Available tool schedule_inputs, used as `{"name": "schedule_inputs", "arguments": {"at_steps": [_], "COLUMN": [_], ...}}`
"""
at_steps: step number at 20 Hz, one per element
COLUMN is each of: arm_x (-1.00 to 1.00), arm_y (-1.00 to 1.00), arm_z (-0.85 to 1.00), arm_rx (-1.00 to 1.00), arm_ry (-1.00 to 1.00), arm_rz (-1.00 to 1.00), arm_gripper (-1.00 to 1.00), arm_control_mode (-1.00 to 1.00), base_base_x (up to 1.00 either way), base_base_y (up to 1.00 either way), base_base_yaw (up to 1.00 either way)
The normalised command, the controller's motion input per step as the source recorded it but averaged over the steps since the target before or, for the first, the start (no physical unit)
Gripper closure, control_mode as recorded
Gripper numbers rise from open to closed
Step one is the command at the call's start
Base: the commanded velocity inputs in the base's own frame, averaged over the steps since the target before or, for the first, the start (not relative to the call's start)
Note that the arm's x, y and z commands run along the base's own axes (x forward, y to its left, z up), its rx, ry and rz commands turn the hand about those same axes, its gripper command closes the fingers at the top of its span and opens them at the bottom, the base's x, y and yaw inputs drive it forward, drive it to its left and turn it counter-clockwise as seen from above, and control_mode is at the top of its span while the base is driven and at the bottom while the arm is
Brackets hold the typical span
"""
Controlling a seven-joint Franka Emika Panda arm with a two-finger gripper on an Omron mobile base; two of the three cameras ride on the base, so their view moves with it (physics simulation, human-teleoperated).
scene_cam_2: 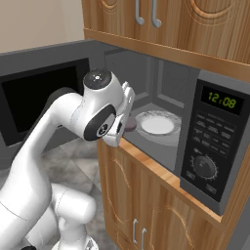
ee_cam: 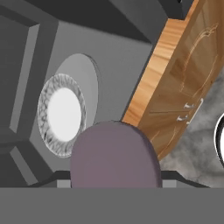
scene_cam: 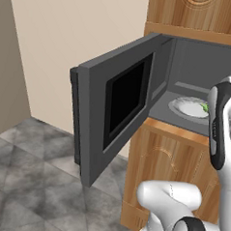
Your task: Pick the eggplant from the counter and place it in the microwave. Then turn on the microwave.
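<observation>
A wooden cabinet [scene_cam_2: 146,195] carries the microwave [scene_cam_2: 210,141], whose dark door [scene_cam: 112,117] stands swung wide to the robot's left, leaving the grey cavity open for loading. On the cavity floor lies a white plate [scene_cam_2: 156,124] with a patterned rim, apparently the landing spot. The white arm reaches in from the front edge, its wrist angled toward the opening so the load can pass over the sill. The pincer [scene_cam_2: 126,124] sits at the mouth of the cavity, clenched on the eggplant [ee_cam: 114,155], which the hand view shows as a dull purple rounded body wedged between the fingers just short of the plate. The eggplant is not yet set down. At right, the button panel [scene_cam_2: 207,146] with its green display and dial waits untouched.
</observation>
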Motion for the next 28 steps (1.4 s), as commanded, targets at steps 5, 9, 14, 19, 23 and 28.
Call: {"name": "schedule_inputs", "arguments": {"at_steps": [5, 9, 14, 19, 23, 28], "arm_x": [0.43, 0.37, 0.30, 0.39, 0.48, 0.44], "arm_y": [-0.12, -0.13, -0.12, -0.18, -0.21, -0.11], "arm_z": [-0.16, -0.23, -0.24, -0.05, 0.00, 0.00], "arm_rx": [0.00, 0.00, 0.00, 0.00, 0.00, 0.00], "arm_ry": [0.00, -0.05, -0.11, -0.09, -0.02, 0.00], "arm_rz": [0.00, 0.00, 0.00, 0.00, 0.00, 0.00], "arm_gripper": [1.00, 1.00, 1.00, 1.00, 1.00, 1.00], "arm_control_mode": [-1.00, -1.00, -1.00, -1.00, -1.00, -1.00], "base_base_x": [0.00, 0.00, 0.00, 0.00, 0.00, 0.00], "base_base_y": [0.00, 0.00, 0.00, 0.00, 0.00, 0.00], "base_base_yaw": [0.00, 0.00, 0.00, 0.00, 0.00, 0.00]}}
